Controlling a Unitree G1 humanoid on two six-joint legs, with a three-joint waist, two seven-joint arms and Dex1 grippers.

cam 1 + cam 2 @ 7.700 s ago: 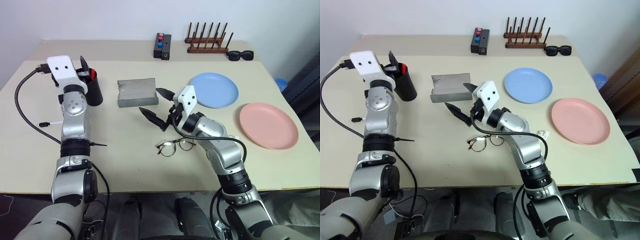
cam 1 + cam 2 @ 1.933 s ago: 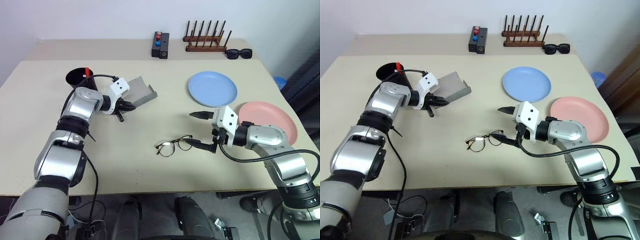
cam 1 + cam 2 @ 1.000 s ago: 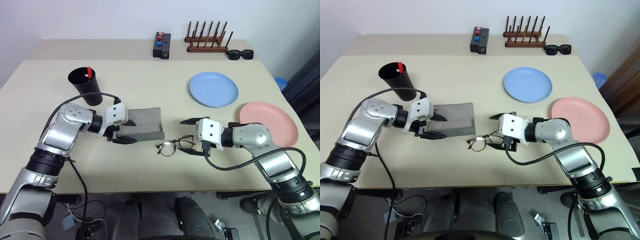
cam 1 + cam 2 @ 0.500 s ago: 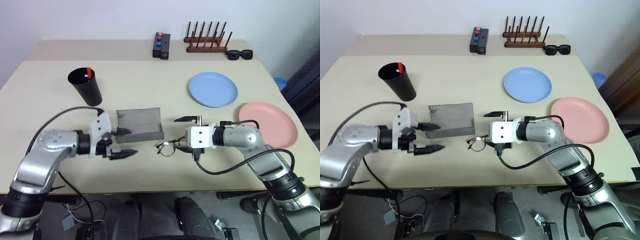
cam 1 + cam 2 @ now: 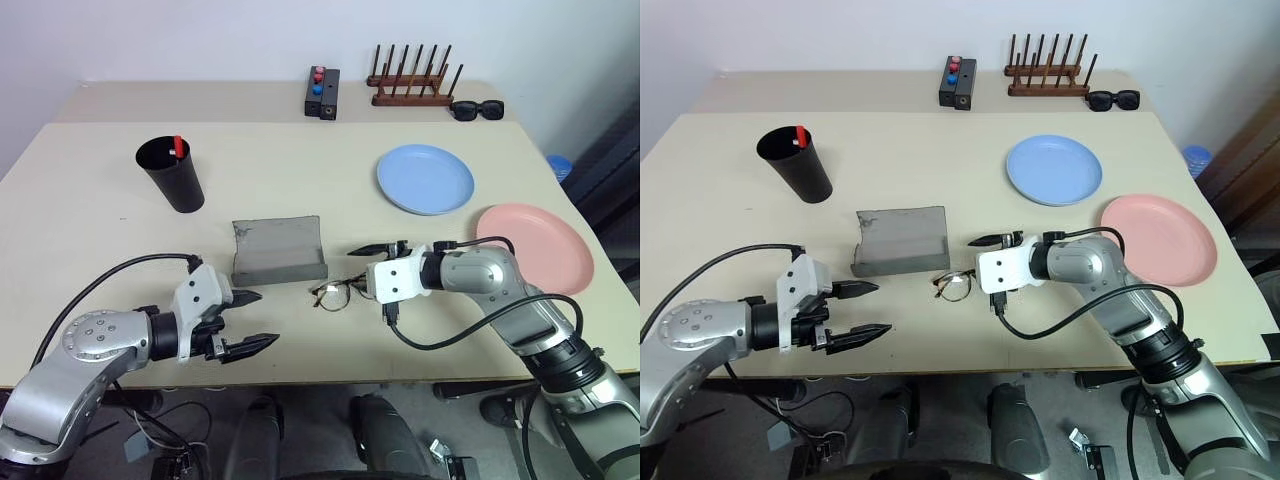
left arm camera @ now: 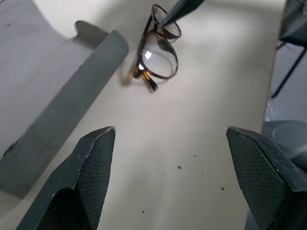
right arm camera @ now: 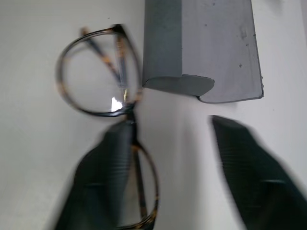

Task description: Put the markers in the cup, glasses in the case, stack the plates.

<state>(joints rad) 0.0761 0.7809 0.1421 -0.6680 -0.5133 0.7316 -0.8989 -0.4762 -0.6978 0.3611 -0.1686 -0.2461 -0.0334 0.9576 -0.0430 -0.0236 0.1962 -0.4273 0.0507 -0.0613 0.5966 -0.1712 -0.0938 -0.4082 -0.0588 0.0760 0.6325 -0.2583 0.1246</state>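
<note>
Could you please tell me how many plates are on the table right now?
2. The light blue plate lies at the far right of the table, and the pink plate sits apart from it, nearer the right edge.

light: we see even, soft, bright indoor light over the table (image 5: pixel 300 180), none of it harsh.
shadows: faint and short; the cup (image 5: pixel 172 176) and the case (image 5: pixel 278 252) throw only a pale shade at their bases.
glare: small white glints on the lenses of the glasses (image 7: pixel 98 93).
blur: our right wrist view smears the fingers (image 7: pixel 103 187) and frame; the left wrist view is sharper.
edges: the far table edge bows slightly in our head views.
</note>
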